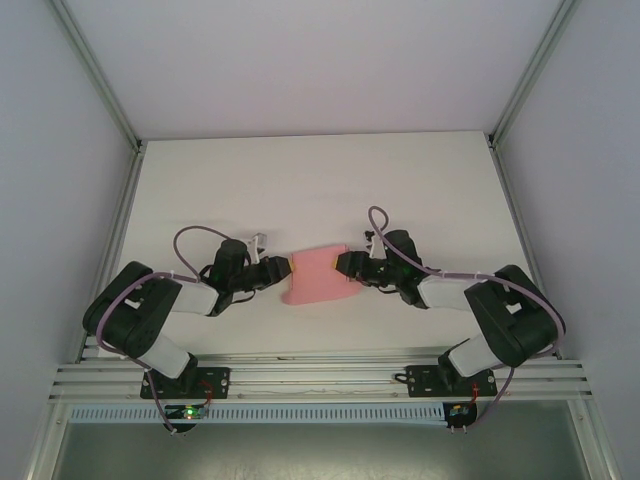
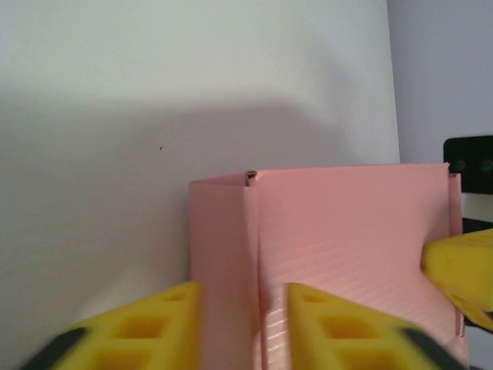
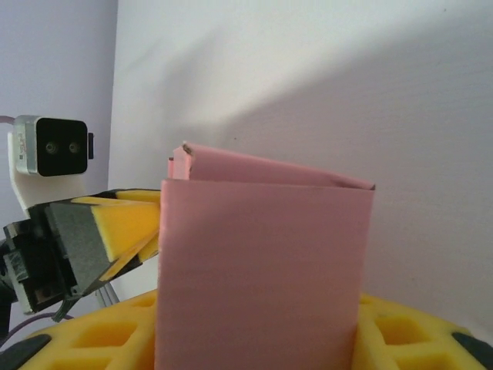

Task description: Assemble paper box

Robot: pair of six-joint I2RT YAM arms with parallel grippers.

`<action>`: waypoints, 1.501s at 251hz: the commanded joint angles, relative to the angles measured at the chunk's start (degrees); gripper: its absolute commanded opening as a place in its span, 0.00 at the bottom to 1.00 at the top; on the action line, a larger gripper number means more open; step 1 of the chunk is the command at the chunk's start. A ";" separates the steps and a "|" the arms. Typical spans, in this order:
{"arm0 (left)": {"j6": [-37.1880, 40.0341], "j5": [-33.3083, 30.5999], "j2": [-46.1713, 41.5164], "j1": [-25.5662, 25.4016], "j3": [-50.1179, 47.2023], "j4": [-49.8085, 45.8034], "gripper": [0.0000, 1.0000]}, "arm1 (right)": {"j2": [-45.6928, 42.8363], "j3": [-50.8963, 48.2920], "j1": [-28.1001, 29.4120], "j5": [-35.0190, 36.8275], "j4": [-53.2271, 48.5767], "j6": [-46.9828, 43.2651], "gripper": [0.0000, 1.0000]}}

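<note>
White tabletop [image 1: 320, 175], pale walls [image 1: 55, 130]; paper box [image 1: 320, 279] between the jaws of both grippers

Light: bright, even, seemingly from above.
Shadow: soft grey band on the table [image 2: 115, 193] behind the paper box [image 2: 347, 247].
Focus: yellow fingers [image 2: 146, 331] below the box blurred.

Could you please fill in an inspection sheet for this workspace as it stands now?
Surface: white table, no spills seen.
Job's things: pink paper box, partly folded, between the two arms.
Clutter: nothing seen.
Grippers: left gripper jaws apart astride a box corner, grip unclear; right gripper jaws also apart astride the box.
Cables: purple cables looped over each arm, clear of the box.
Surroundings: plain walls, aluminium rail at the near edge.
</note>
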 commanded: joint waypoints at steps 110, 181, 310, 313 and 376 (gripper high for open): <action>44.51 -13.11 -30.54 -7.58 11.09 -30.68 1.00 | -13.16 1.63 -6.66 -0.89 -11.51 -2.15 0.46; 66.41 -31.76 -30.35 -24.60 16.91 -39.08 1.00 | -16.16 6.67 -9.78 -3.08 -21.03 1.83 0.45; 86.44 -47.91 -19.00 -41.27 27.14 -44.24 1.00 | -8.50 11.98 -12.77 -14.88 -19.01 14.59 0.38; 86.57 -48.15 -18.75 -41.24 26.93 -43.78 1.00 | -8.33 12.03 -12.78 -14.93 -18.96 14.76 0.38; 91.17 -58.48 -11.62 -41.65 26.71 -37.63 1.00 | -6.09 14.08 -13.18 -19.84 -20.52 18.88 0.37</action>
